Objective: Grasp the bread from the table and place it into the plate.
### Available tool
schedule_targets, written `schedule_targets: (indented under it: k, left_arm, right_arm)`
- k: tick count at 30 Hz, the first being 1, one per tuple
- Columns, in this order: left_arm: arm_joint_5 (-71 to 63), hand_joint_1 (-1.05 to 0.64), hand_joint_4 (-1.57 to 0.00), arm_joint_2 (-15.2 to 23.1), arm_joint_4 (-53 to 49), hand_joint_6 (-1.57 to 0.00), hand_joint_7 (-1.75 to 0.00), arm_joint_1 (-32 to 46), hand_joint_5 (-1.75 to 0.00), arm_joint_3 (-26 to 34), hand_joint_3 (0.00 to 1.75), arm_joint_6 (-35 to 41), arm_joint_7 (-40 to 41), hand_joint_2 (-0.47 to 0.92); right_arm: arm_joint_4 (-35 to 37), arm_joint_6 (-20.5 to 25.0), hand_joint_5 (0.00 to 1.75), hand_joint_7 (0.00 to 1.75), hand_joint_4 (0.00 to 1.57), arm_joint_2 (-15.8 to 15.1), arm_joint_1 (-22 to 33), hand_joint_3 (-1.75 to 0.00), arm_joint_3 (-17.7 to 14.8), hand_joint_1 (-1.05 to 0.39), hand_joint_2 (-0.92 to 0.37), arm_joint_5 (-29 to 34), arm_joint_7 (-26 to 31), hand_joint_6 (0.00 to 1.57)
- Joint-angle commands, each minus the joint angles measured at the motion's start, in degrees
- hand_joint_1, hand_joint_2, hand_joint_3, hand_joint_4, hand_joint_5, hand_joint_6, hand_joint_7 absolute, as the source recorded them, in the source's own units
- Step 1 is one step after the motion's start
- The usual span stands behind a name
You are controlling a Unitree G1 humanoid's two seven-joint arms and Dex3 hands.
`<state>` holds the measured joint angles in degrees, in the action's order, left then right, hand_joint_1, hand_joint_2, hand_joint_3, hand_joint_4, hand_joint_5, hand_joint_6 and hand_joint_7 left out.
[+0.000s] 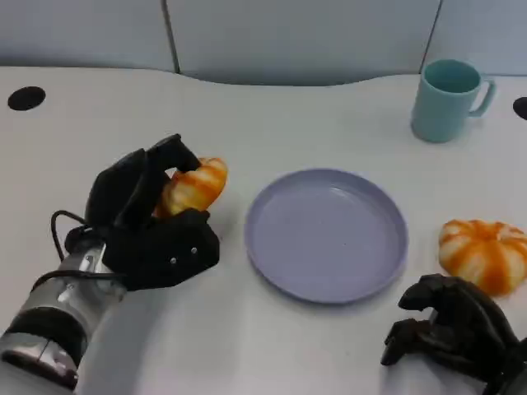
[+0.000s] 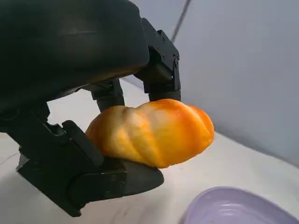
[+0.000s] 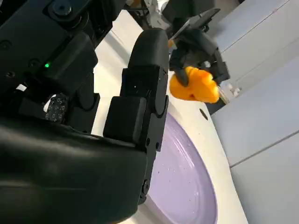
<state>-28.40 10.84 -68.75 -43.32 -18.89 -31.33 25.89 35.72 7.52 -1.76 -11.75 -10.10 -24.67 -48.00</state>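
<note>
My left hand (image 1: 152,218) grips an orange twisted bread roll (image 1: 193,186) at the left of the table, its fingers wrapped over the top and under the bottom. The left wrist view shows the roll (image 2: 152,130) clamped between the black fingers (image 2: 159,70), just above the table. The lavender plate (image 1: 326,234) lies to the right of that hand with nothing in it. My right hand (image 1: 453,329) rests at the lower right with curled fingers and nothing in them. In the right wrist view the plate (image 3: 187,177) and the held roll (image 3: 194,85) appear beyond my right hand (image 3: 140,112).
A second orange bread (image 1: 486,253) lies on the table right of the plate, just beyond my right hand. A teal mug (image 1: 449,99) stands at the back right. Dark round holes (image 1: 26,98) mark the table's far corners.
</note>
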Motion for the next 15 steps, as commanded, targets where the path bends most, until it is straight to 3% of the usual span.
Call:
schedule_targets:
  k: [1,9,12,15]
  left_arm:
    - [-0.38,-0.13,-0.85,0.26,2.45,-0.67,-1.75,-3.05,-1.75,-0.65,1.38,-3.03,-3.92,0.45]
    - [-6.3,-0.18,-0.91,-1.25,3.53,-0.73,-1.75,-7.23,-1.75,-6.03,1.29,-4.25,-4.69,0.47]
    - [-8.27,-0.23,-0.92,-3.11,2.79,-0.75,-1.75,-9.39,-1.75,-8.11,1.13,-3.28,-5.05,0.56]
    - [-9.16,-0.27,-0.95,-4.28,2.07,-0.78,-1.75,-10.88,-1.75,-9.37,1.15,-3.32,-6.43,0.62]
  right_arm:
    - [1.22,-0.03,0.44,0.22,1.57,-0.55,1.24,0.0,0.27,-1.05,-0.35,0.66,0.58,1.57]
    - [1.34,-0.94,0.42,0.21,1.57,-0.53,1.2,-0.01,0.67,-1.05,-0.36,1.18,0.66,1.57]
    - [0.34,0.45,0.43,0.22,1.57,-0.47,1.44,0.0,0.85,-1.05,-0.35,0.88,1.48,1.57]
    - [-0.52,0.95,0.43,0.22,1.57,-0.36,1.77,0.0,1.08,-1.05,-0.34,0.67,1.86,1.57]
